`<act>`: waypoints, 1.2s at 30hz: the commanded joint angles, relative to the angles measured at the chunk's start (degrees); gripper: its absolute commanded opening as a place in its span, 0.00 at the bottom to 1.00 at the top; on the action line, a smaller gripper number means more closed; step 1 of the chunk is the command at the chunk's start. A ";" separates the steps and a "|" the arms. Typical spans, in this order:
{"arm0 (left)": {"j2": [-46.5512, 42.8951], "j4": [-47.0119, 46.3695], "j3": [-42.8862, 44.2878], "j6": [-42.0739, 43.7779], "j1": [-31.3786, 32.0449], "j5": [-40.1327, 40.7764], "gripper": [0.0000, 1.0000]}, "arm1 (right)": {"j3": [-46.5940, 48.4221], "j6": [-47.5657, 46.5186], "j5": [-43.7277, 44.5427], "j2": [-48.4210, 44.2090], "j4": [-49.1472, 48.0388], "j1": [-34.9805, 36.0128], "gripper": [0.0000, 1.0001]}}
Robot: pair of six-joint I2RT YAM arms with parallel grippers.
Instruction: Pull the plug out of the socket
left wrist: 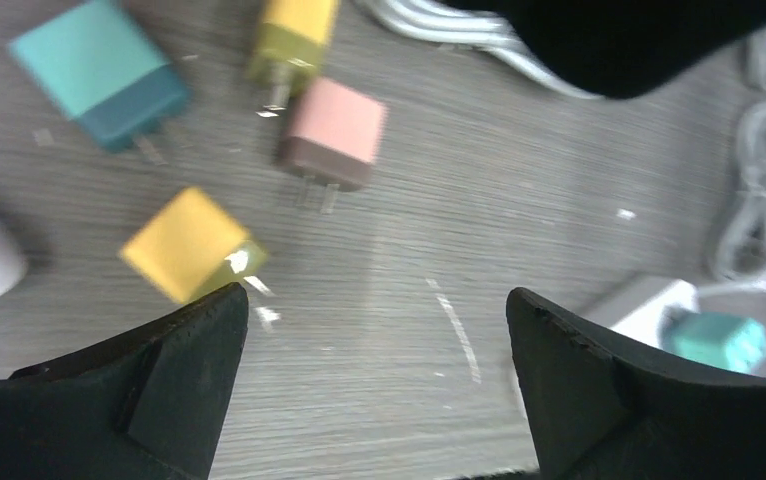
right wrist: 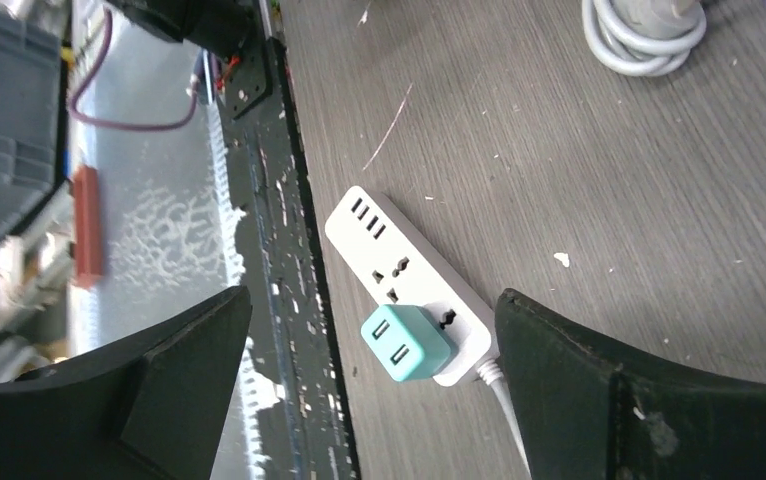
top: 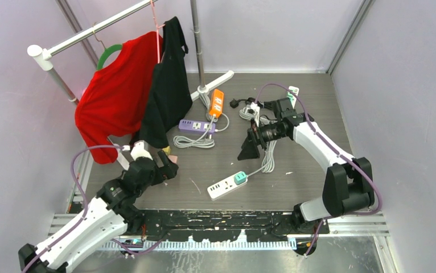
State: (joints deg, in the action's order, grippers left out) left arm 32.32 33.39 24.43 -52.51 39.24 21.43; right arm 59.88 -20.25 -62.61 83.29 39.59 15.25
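A teal plug (top: 240, 177) sits in the end socket of a white power strip (top: 222, 187) lying on the grey floor in front of the arms. The right wrist view shows this plug (right wrist: 406, 343) seated in the strip (right wrist: 379, 235), below and between the wide-apart fingers. My right gripper (top: 250, 149) hovers open above and behind it, holding nothing. My left gripper (top: 167, 165) is open and empty at the left, over several loose plugs: yellow (left wrist: 191, 245), pink (left wrist: 334, 135) and teal (left wrist: 99, 85). From the left wrist, the plugged strip (left wrist: 639, 300) shows at the far right.
An orange power strip (top: 217, 103) and a purple one (top: 196, 125) lie at the back with coiled white cables (top: 268, 153). A clothes rail holds a red shirt (top: 116, 94) and a black shirt (top: 167, 85) at the left. Purple walls close in the floor.
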 commanded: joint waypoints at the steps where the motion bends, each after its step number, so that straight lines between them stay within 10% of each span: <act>1: -5.70 -9.65 -2.57 3.82 -0.27 -12.20 0.99 | -1.21 -21.48 -4.43 -4.11 7.58 -0.17 0.98; 19: 3.37 -41.31 -7.24 11.65 -0.22 -39.01 1.00 | -5.82 -43.35 4.12 -11.74 11.65 -0.14 1.00; 25: 7.49 -56.75 -11.63 29.96 3.57 -36.66 1.00 | -8.87 -64.51 3.38 -12.64 19.53 1.37 1.00; 36: 25.72 -74.69 -13.76 55.29 18.26 -29.32 0.99 | -12.99 -54.73 9.44 -13.08 4.50 7.64 0.92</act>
State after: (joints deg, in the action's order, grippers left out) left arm 53.41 -29.47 10.68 -8.43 54.50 -11.03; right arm 46.89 -77.38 -54.81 70.48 50.00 20.64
